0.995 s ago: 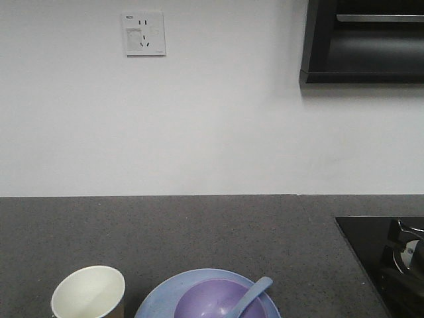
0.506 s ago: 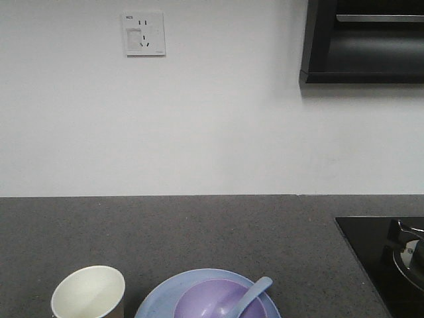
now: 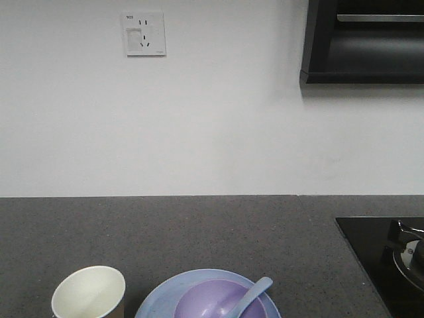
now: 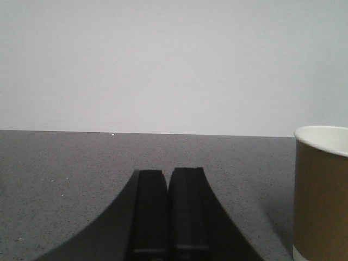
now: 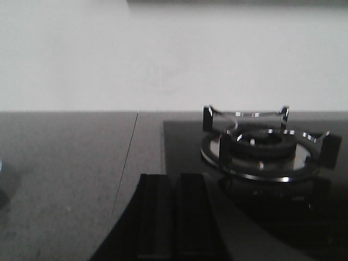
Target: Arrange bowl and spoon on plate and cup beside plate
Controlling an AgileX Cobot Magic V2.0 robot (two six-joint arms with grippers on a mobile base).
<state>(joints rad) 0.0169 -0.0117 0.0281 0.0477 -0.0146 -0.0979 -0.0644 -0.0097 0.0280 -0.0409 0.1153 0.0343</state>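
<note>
The bowl [image 3: 220, 299] sits on the plate [image 3: 159, 301] with the spoon [image 3: 252, 295] in it, the cup [image 3: 88, 291] just beside. Both grippers (left [image 4: 169, 217], right [image 5: 174, 217]) are pressed together, empty; the task looks done.

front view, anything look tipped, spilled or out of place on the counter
Nothing stands out. The bowl sits on the plate with the spoon resting in it, handle over the rim. The cup stands upright beside the plate. No spills show.
</note>
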